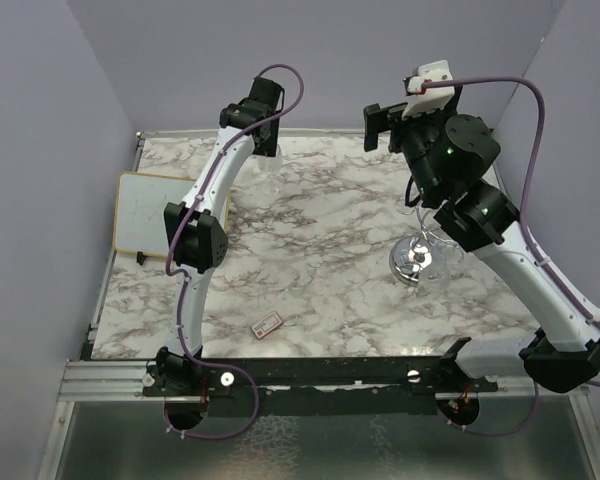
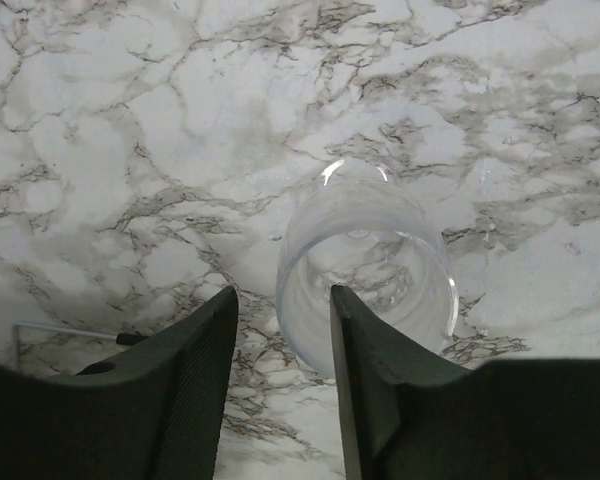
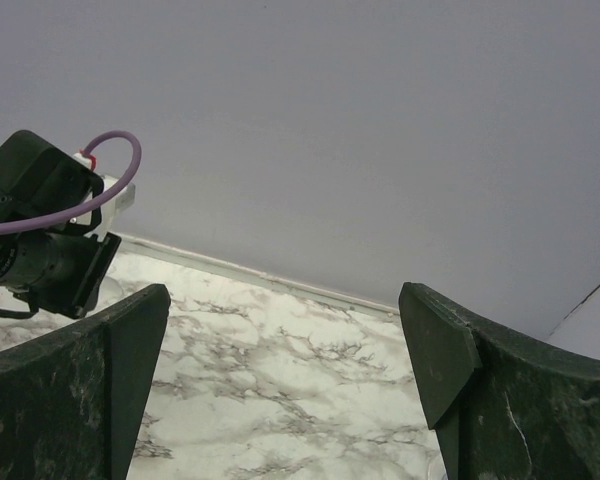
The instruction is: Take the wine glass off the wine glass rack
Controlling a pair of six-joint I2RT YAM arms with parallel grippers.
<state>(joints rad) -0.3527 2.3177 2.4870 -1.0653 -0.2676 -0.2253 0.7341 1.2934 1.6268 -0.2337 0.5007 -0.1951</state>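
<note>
Since my left gripper (image 2: 282, 305) shows its jaws parted with nothing clamped, I judge the release step is in hand. The wine glass (image 2: 365, 270) stands rim-up on the marble table (image 2: 110, 120), well apart from the wine glass rack (image 1: 417, 262). My right gripper (image 3: 285, 330) is spread wide and empty. Next move: the left gripper must back away without clipping the bowl beside one finger.

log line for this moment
left gripper open at wine glass rim | glass upright on table, off rack | right gripper open, empty
</note>
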